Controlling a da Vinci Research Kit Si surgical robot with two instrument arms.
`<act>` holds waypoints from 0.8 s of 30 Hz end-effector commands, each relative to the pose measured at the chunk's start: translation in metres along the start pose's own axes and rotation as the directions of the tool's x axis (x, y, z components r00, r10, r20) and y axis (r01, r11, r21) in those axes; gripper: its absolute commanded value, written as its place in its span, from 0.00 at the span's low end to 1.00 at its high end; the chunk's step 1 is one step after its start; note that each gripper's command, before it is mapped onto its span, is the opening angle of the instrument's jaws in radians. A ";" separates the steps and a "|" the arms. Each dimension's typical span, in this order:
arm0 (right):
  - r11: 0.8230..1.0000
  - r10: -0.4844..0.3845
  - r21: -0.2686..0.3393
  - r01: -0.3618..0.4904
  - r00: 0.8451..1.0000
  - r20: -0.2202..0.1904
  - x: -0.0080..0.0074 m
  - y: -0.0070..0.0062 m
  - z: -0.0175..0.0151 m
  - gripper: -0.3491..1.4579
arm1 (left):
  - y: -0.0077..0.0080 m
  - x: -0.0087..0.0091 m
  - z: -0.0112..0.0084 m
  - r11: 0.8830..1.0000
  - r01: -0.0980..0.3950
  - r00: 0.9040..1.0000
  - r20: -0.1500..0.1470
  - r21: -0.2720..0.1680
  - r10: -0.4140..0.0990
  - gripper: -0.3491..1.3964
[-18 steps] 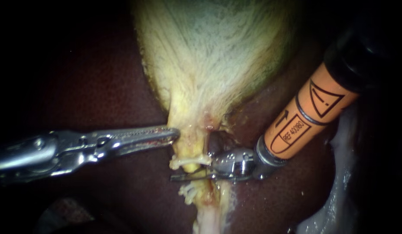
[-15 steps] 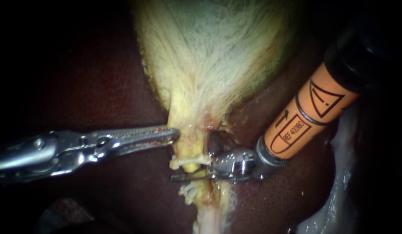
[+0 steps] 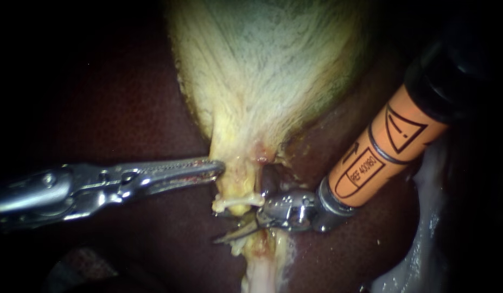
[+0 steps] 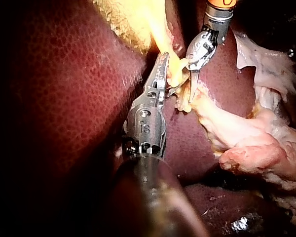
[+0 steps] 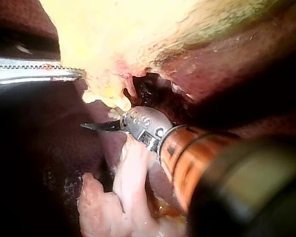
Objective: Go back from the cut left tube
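1. Your left instrument comes in from the left. Its jaws lie closed together, with no gap between them, and the tip touches the narrow neck of the gallbladder. I cannot see if any tissue is caught in them.
2. Your right instrument comes in from the upper right and ends in two thin blades. The blades stand a little apart and grip nothing.
3. The cut left tube is in two parts. The upper stump hangs pale under the gallbladder neck, just above the blades. The lower stump lies frayed just below them.
4. In the left wrist view one blade of the right instrument points at the lower stump.
5. The dark liver lies under both instruments.
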 end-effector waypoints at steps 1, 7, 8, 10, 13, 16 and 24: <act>1.000 -0.002 0.001 0.002 1.000 0.001 0.0000 0.0000 0.0000 0.66 | 0.0000 0.0000 0.0000 1.000 0.000 1.000 0.000 0.000 0.000 0.20; 1.000 0.007 0.005 -0.007 1.000 0.002 -0.0005 -0.0001 -0.0007 0.66 | 0.0000 0.0000 0.0000 1.000 0.000 1.000 0.000 0.000 0.000 0.20; 1.000 0.006 0.007 -0.006 1.000 0.002 -0.0007 -0.0001 -0.0011 0.66 | 0.0000 0.0000 0.0000 1.000 0.000 1.000 0.000 0.000 0.000 0.20; 1.000 0.009 0.012 -0.009 1.000 0.004 -0.0013 -0.0003 -0.0019 0.66 | 0.0000 0.0000 0.0000 1.000 0.000 1.000 0.000 0.000 0.000 0.20; 1.000 0.003 0.023 -0.003 1.000 0.007 -0.0023 -0.0006 -0.0040 0.66 | 0.0001 0.0000 0.0000 1.000 0.000 1.000 0.000 0.000 0.000 0.20; 0.999 0.001 0.038 -0.001 1.000 0.011 -0.0030 -0.0008 -0.0067 0.58 | 0.0001 0.0001 0.0000 1.000 0.000 1.000 0.000 0.000 0.000 0.20; 1.000 0.021 -0.012 -0.022 0.999 -0.027 -0.0022 0.0002 -0.0146 0.63 | 0.0002 0.0001 0.0001 1.000 0.000 1.000 0.000 0.001 0.000 0.20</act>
